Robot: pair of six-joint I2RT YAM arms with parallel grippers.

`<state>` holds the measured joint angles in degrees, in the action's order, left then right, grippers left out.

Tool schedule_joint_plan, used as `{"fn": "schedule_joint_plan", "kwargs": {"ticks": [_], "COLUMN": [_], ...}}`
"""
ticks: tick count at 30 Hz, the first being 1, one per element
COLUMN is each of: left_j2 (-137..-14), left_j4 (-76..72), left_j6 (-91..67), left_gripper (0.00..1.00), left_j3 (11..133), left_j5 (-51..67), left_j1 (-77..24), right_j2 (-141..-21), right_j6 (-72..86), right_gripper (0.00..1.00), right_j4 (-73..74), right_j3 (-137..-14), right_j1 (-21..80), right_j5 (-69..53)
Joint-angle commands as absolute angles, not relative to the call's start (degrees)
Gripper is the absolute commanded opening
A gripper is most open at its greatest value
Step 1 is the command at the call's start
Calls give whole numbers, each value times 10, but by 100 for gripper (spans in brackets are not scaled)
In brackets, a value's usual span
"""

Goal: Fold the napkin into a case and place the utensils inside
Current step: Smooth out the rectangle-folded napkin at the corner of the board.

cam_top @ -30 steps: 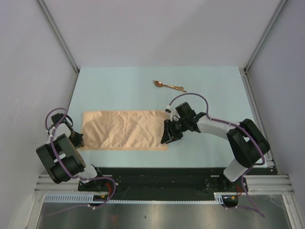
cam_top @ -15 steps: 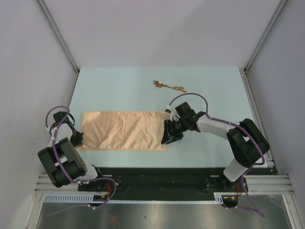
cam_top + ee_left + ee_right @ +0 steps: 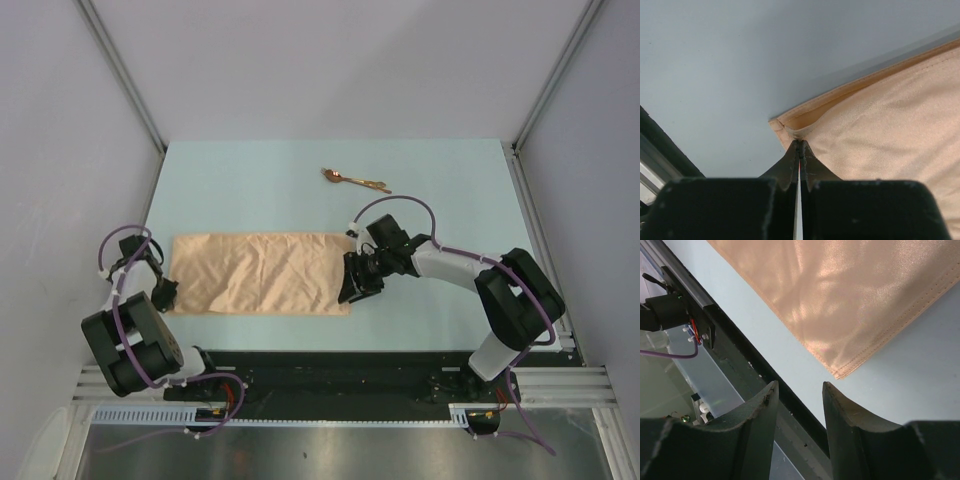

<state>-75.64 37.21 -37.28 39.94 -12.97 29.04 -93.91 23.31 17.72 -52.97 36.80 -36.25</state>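
- At the near left corner of the napkin (image 3: 260,272), the left fingers (image 3: 790,165) are pressed together. The hem puckers at their tips, so they appear to be pinching that corner. The bite looks shallow and could slip.
- Over the near right corner, the right fingers (image 3: 757,415) stand spread and empty, with the cloth's corner just beyond their tips rather than between them.
- The napkin lies flat on the desk (image 3: 250,190) as a long strip, left of centre. The utensils (image 3: 355,180) rest toward the far side, well apart from it.
- The step in hand, as I judge it, is securing both near corners for the next fold.
- The right fingers should come down with one tip under the hem and the other above it. They should close only once the cloth sits well inside.
- The left wrist view shows two layers at the corner, so both should be caught or the strip will open.
- Both corners should be raised together and carried evenly, so that the crease runs straight and the strip does not drag.
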Motion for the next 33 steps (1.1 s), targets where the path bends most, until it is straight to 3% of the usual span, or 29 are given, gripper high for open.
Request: {"fn": "schedule_joint_plan", "kwargs": {"ticks": [1,11,28,31,33], "left_j2": [-776,-786,-788,-768,-744], "left_j4": [377,377,395,402,421], "left_j6": [-388,-383,-406,-411,-421], "left_gripper": [0,0,0,12,30], "left_j3": [400,405,413,415,419], "left_j5": [-160,-175,-178,-154,-141], "left_j1": [292,296,301,311,314], "right_j2": [-940,-968,-1026,-1037,-1034], "right_j6": [224,229,236,244,248], "right_gripper": [45,45,35,34,34], "right_j4": [177,183,154,144,139], "right_j3": [-547,-560,-572,-556,-547], "right_j1": [370,374,393,393,392], "right_j5": [-366,-363,-322,-316,-315]}}
